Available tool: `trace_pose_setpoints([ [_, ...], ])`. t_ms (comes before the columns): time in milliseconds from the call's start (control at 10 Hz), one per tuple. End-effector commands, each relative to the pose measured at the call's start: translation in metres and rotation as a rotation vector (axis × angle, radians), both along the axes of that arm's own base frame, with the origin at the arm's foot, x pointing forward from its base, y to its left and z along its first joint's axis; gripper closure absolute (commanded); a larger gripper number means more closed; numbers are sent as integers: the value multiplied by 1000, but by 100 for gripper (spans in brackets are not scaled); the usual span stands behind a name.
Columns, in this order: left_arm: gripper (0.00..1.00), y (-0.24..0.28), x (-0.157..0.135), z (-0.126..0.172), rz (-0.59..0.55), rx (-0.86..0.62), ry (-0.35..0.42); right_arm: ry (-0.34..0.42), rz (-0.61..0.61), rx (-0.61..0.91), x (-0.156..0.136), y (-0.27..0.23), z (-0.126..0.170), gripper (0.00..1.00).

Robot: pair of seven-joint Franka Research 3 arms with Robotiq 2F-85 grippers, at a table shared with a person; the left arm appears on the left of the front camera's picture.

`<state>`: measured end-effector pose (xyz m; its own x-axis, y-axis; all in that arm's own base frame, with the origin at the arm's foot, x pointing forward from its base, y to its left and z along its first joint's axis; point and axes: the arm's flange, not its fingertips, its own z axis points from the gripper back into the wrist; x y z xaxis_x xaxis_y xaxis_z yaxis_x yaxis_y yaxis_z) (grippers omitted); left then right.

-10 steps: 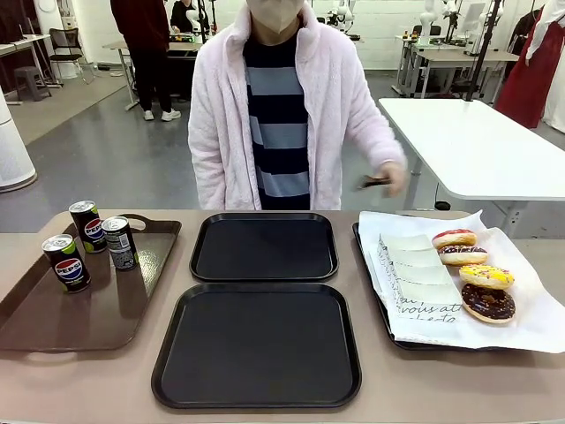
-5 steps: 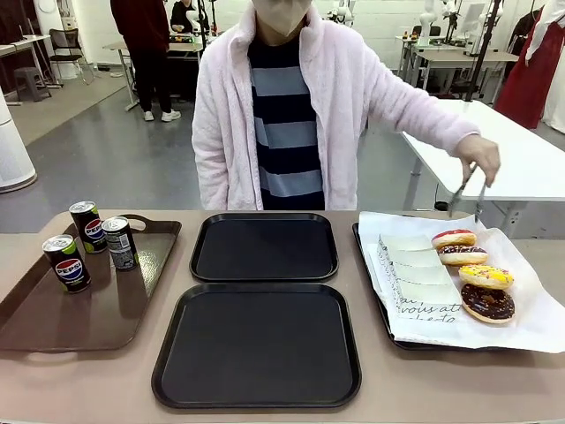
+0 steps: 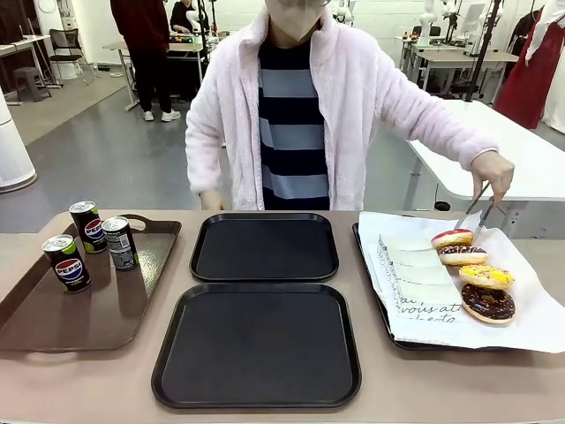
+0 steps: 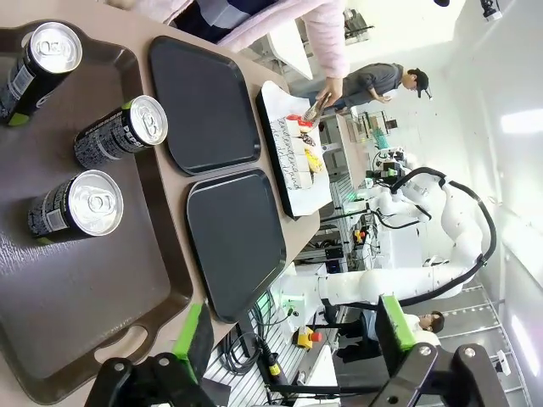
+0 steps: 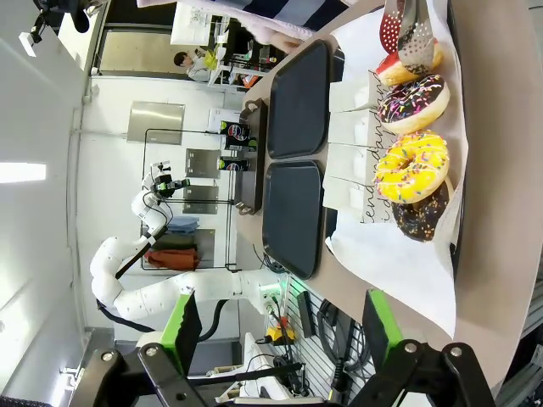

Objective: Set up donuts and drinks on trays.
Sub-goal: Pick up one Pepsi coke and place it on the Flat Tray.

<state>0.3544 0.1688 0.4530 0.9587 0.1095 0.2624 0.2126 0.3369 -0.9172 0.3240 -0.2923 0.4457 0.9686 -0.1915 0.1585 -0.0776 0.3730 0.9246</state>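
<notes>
Metal tongs (image 5: 415,36) at red-iced donut (image 3: 452,238)

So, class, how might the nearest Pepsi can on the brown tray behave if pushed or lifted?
The can stands tall and narrow, so a push would probably tip it; once down, its round body would likely roll. Its smooth metal wall looks rigid but maybe slippery.

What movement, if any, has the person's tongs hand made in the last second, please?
Yes: the hand swung rightwards, from above the paper-lined tray's far-left corner to its far-right side, tongs reaching the red-iced donut.
</notes>
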Motion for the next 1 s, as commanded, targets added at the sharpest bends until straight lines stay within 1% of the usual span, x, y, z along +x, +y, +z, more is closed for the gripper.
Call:
trace_pose_setpoints([
  [0, 0, 0, 0, 0, 0, 0, 0, 11, 0, 10, -1, 0, 0, 0],
  [100, 0, -1, 13, 7, -15, 29, 23, 11, 0, 10, -1, 0, 0, 0],
  [200, 0, -9, 24, 16, -22, 98, 38, 11, 0, 10, -1, 0, 0, 0],
  [300, 0, -22, 28, 28, -16, 186, 43, 11, 0, 10, -1, 0, 0, 0],
  [400, 0, -35, 37, 41, -19, 309, 75, 11, 0, 10, -1, 0, 0, 0],
  [500, 0, -52, 44, 53, 27, 435, 92, 11, 0, 10, -1, 0, 0, 0],
  [600, 0, -71, 51, 62, 25, 569, 137, 11, 0, 10, -1, 0, 0, 0],
  [800, 0, -116, 66, 66, 75, 816, 175, 11, 0, 10, -1, 0, 0, 0],
  [900, 0, -137, 76, 66, 66, 878, 208, 11, 0, 10, -1, 0, 0, 0],
])
